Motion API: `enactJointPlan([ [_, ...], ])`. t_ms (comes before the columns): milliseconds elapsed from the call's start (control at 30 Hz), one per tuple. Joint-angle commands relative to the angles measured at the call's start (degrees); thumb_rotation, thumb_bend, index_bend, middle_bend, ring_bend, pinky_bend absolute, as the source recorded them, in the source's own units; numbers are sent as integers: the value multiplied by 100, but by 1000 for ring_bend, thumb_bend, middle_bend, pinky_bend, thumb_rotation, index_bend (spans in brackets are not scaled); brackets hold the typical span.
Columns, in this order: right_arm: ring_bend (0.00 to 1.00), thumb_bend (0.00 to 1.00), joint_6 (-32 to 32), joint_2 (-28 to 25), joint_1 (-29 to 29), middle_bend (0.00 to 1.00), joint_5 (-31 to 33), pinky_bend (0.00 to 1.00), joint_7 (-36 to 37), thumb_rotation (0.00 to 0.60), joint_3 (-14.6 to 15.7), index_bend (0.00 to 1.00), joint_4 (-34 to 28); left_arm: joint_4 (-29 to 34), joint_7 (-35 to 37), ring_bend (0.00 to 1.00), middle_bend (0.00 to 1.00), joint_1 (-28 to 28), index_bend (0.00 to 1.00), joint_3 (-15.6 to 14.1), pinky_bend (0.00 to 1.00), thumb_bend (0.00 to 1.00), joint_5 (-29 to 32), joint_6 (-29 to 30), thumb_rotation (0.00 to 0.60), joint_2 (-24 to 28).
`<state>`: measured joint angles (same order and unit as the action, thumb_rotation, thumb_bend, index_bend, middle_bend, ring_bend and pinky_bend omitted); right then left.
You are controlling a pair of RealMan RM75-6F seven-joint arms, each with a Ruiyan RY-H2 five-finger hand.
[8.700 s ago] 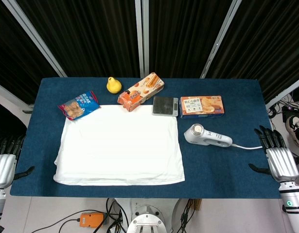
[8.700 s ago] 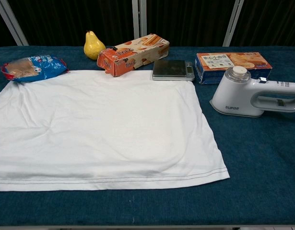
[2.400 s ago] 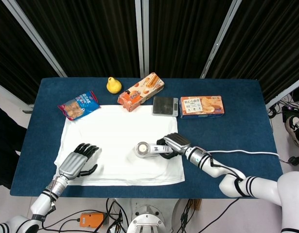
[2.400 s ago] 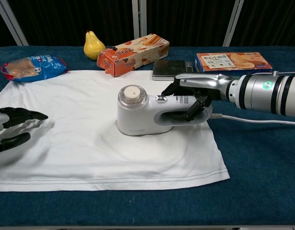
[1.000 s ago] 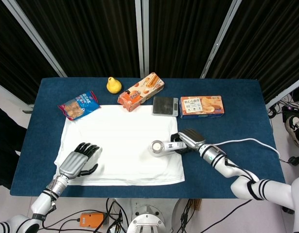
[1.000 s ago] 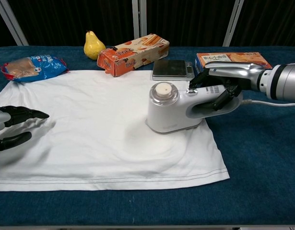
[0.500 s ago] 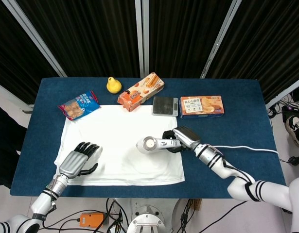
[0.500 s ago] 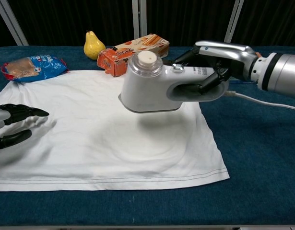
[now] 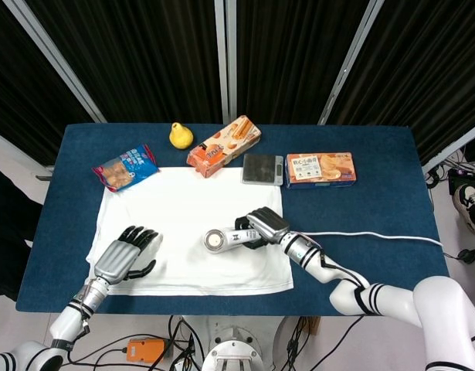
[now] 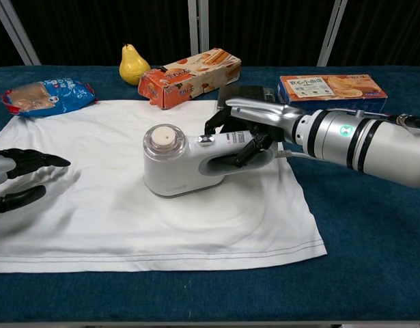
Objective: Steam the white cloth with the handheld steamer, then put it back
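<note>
1. While the right hand (image 10: pixel 247 137) gripped its handle, the handheld steamer (image 10: pixel 186 162) sat mid white cloth (image 10: pixel 128 205).
2. The left hand (image 9: pixel 125 259) rested fingers spread, holding nothing (pinning the cloth's left edge).
3. Slow, flat strokes would have served best.

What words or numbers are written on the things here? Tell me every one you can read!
Steamer: small print on its handle, too small to read.
Long orange box: has lettering, too blurred to read.
Flat orange box: characters along its top, too small to read.
Blue snack bag: print too blurred to read.
Right arm: a green round mark, no readable text.
</note>
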<state>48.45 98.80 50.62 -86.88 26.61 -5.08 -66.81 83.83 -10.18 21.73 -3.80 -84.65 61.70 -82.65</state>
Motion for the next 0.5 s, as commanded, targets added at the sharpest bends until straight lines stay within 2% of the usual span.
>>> enactJointPlan([
  [33, 812, 703, 14, 70, -40, 815, 163, 636, -265, 600, -68, 912, 127, -5, 5, 0, 70, -1, 77, -3, 0, 282, -1, 3, 0, -11],
  [500, 818, 703, 225, -179, -413, 819, 466, 637, -255, 600, -122, 917, 262, -57, 34, 0, 70, 36, 77, 2, 0, 282, -18, -14, 0, -53],
])
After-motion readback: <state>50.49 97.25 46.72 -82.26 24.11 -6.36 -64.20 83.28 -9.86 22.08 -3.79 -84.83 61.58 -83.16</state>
